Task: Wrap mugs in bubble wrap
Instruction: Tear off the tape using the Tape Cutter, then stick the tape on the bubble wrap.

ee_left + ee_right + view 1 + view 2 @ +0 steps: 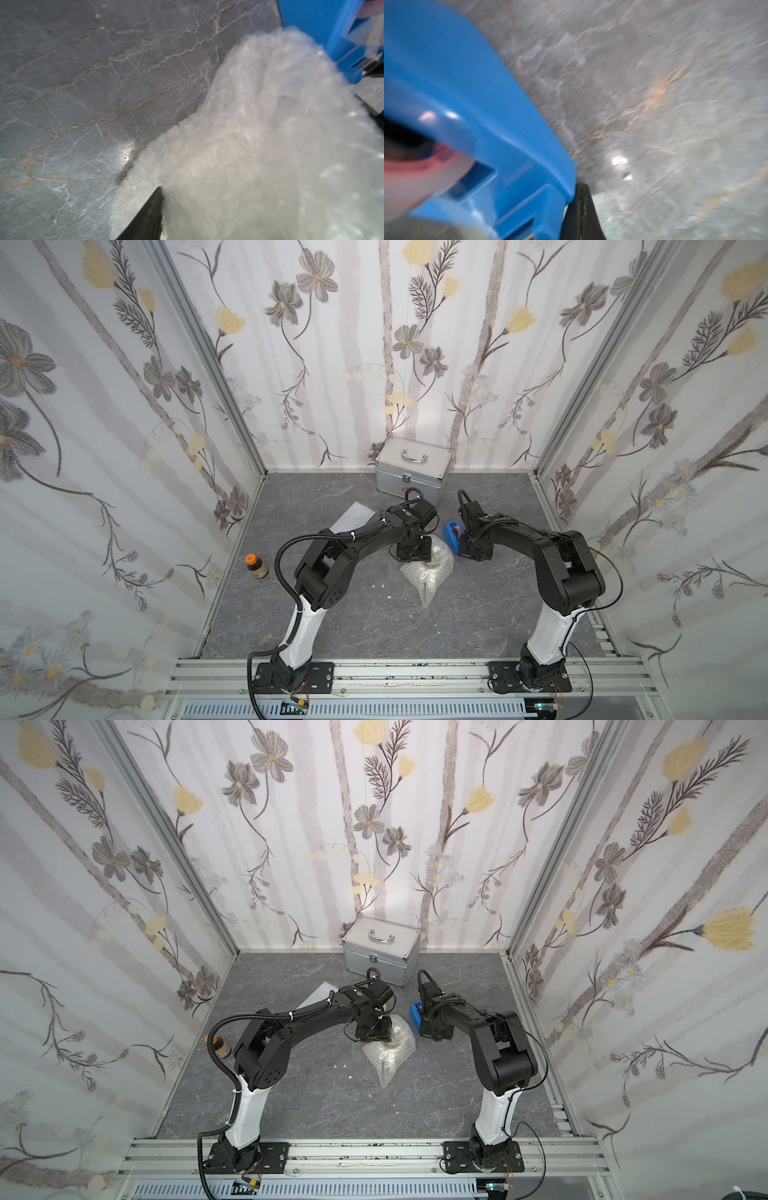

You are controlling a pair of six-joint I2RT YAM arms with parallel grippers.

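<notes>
The bubble wrap (428, 568) (390, 1048) lies bunched into a bundle mid-table, tapering to a point toward the front. The mug is hidden; I cannot see it through the wrap. My left gripper (413, 551) (374, 1031) points down onto the bundle's far end. In the left wrist view its jaws straddle the wrap (270, 145), and one black finger (149, 216) presses against its side. My right gripper (473, 549) (581, 199) is shut, with its fingers together, right beside a blue tape dispenser (453, 533) (477, 104). I cannot tell whether anything is pinched between them.
A silver metal case (413, 468) stands at the back wall. A flat white paper packet (353, 516) lies under the left arm. A brown orange-capped bottle (257, 566) stands near the left wall. Floral panels enclose three sides.
</notes>
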